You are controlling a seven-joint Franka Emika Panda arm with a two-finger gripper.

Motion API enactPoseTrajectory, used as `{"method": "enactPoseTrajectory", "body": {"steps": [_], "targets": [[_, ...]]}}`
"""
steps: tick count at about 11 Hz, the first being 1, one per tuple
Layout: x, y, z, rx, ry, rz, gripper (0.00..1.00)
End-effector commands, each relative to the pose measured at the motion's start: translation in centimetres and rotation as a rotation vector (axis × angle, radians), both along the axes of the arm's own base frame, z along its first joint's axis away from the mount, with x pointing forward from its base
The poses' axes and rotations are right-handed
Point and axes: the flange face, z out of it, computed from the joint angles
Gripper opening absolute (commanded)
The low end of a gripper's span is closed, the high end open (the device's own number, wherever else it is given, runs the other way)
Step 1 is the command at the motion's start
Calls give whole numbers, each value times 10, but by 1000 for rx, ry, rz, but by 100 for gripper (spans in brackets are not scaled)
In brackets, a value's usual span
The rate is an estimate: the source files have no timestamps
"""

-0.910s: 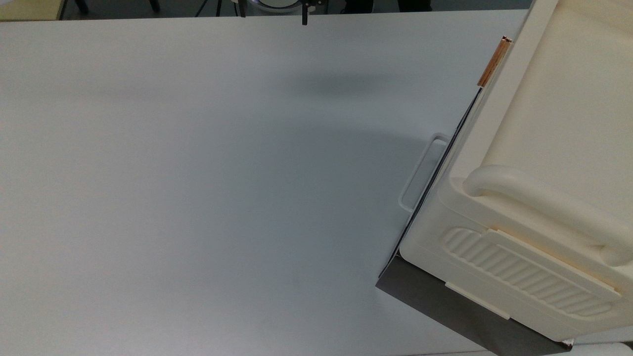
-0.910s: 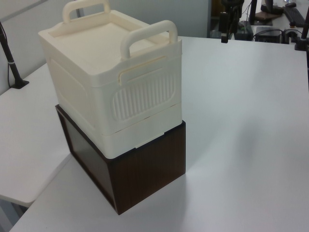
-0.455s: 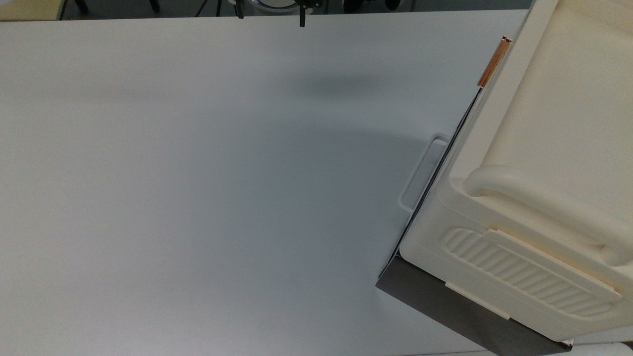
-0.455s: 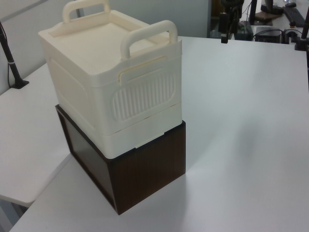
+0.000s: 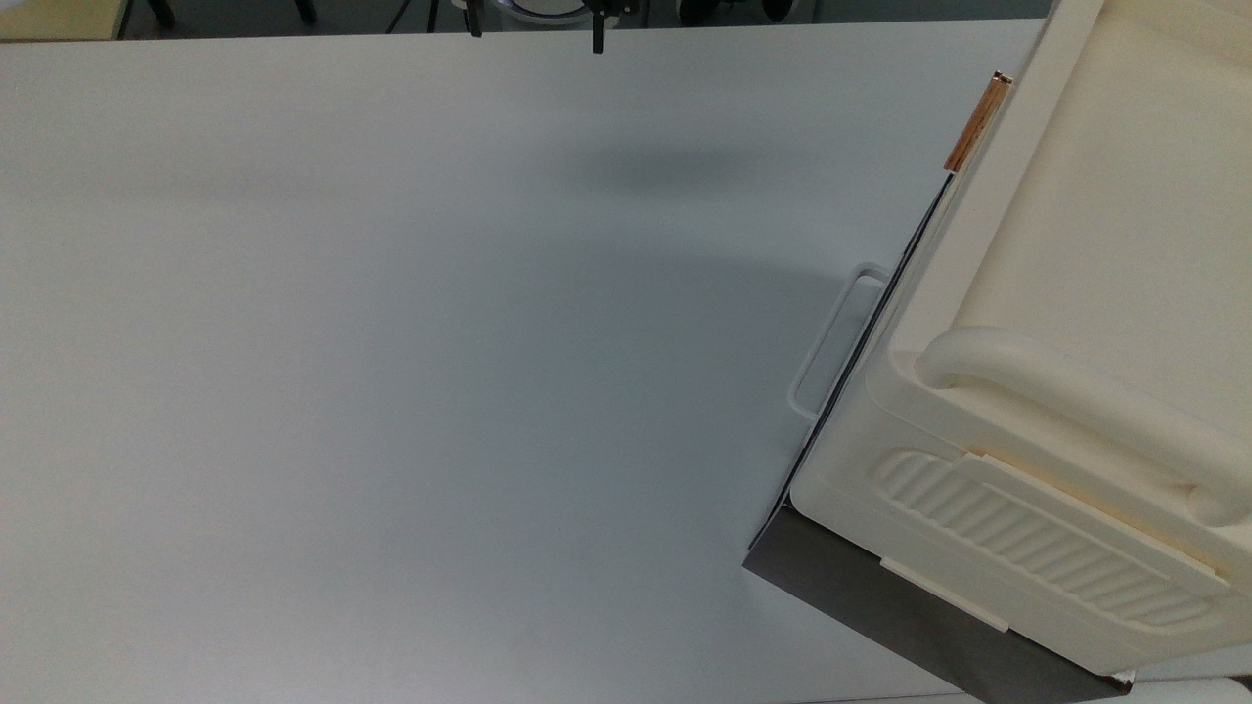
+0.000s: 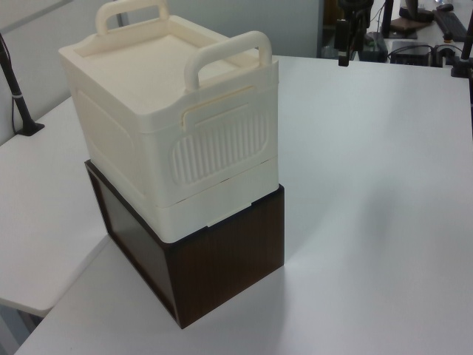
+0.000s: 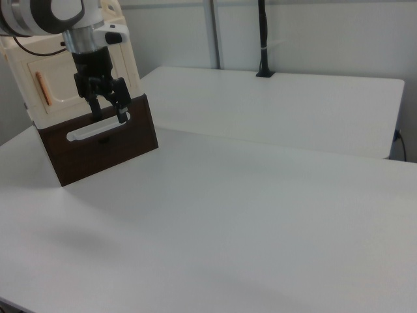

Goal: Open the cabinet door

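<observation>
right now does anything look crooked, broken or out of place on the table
Nothing stands out. The cabinet sits squarely on its dark base, upright, with the cabinet door shut flush and its orange handle intact. The gripper hangs in front of it with fingers open. The table shows no spills.

My gripper (image 7: 108, 109) hangs fingers apart in front of the cabinet (image 7: 39, 72), well away from its white loop handle (image 7: 98, 128); the cabinet door (image 7: 62, 81) with its copper handle (image 7: 43, 88) sits closed behind my gripper.
</observation>
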Motion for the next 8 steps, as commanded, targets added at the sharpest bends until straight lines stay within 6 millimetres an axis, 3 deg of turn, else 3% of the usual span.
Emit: {"method": "enactPoseTrajectory", "body": {"steps": [1, 4, 8], "targets": [[6, 15, 11, 23, -52, 53, 100], [4, 78, 25, 62, -132, 283, 100], [-1, 170, 26, 70, -180, 577, 100]]}}
